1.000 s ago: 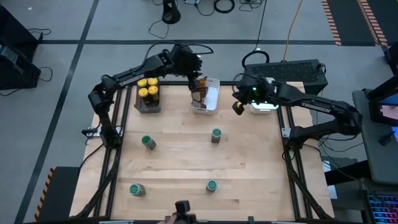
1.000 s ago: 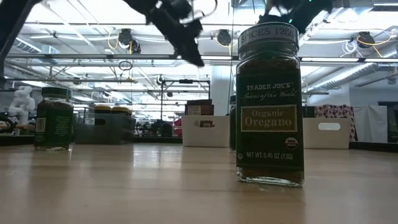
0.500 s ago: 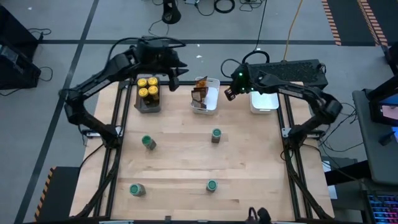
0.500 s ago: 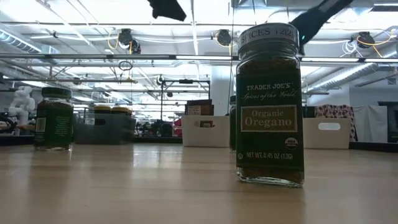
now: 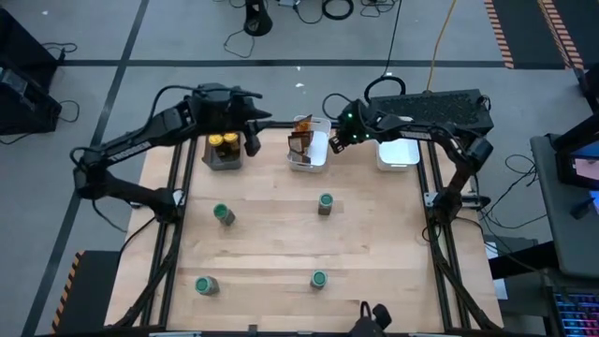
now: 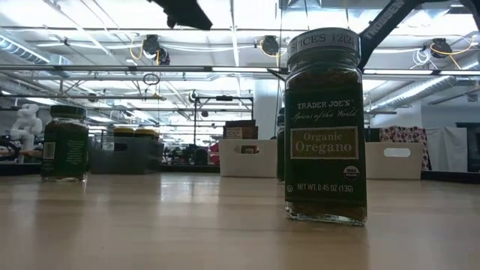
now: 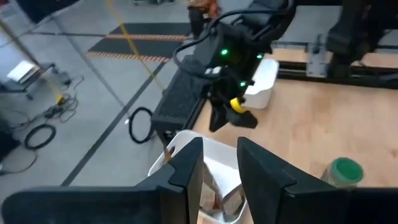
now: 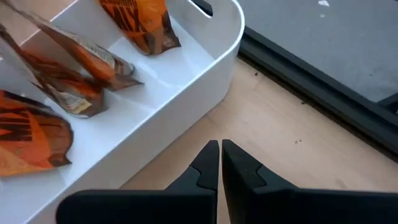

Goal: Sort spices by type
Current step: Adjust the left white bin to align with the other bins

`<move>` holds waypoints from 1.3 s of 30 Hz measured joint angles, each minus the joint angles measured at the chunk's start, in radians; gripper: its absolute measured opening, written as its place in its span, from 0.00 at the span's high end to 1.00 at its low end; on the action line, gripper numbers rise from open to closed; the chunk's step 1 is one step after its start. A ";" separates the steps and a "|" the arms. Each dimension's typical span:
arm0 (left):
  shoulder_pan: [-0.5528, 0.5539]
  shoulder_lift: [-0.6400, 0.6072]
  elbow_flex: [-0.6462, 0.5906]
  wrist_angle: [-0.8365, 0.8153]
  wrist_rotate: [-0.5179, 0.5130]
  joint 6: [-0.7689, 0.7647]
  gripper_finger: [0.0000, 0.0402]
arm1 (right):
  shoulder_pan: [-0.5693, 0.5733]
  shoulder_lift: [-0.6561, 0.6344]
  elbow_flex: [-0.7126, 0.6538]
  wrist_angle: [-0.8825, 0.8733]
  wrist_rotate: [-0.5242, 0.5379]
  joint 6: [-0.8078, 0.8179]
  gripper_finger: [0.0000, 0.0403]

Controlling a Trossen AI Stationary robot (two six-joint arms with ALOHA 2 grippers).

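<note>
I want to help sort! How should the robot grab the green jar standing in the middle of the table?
From straight above, closing the end effector around the round green lid or just below it: the green-lidded jar stands upright with clear table around.

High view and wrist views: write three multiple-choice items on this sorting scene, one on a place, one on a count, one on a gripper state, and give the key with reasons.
1. Where do the flat brown-orange packets lie?
A. In the middle white rectangular tray
B. In the dark tray
C. Loose on the wooden table

2. How many green-lidded round jars stand on the bare wooden table?
A. Two
B. Four
C. Six

3. How are the right gripper's fingers?
A. Spread wide
B. Closed on a packet
C. Shut together, holding nothing

Key:
1 A: the right wrist view shows the packets inside the white tray's wall.
2 B: the high view shows four green lids, two mid-table and two nearer the front edge.
3 C: the right wrist view shows the two dark fingers almost touching, with only bare wood beyond them.
</note>
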 joint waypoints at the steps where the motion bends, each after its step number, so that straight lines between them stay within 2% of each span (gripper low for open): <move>1: 0.001 -0.015 -0.023 0.010 -0.013 -0.012 0.74 | 0.000 0.009 0.000 0.009 0.000 0.004 1.00; 6: 0.002 -0.093 -0.097 0.036 -0.085 -0.049 0.74 | 0.001 0.043 0.000 0.016 -0.004 0.011 1.00; 13: 0.002 -0.145 -0.141 0.038 -0.091 -0.074 0.74 | 0.003 0.053 0.000 0.072 -0.005 0.026 1.00; 28: 0.002 -0.150 -0.178 0.068 -0.090 -0.073 0.74 | 0.002 0.059 0.006 0.195 -0.052 0.077 1.00; 39: 0.002 -0.156 -0.178 0.066 -0.085 -0.071 0.74 | 0.003 0.059 0.006 0.217 -0.052 0.067 1.00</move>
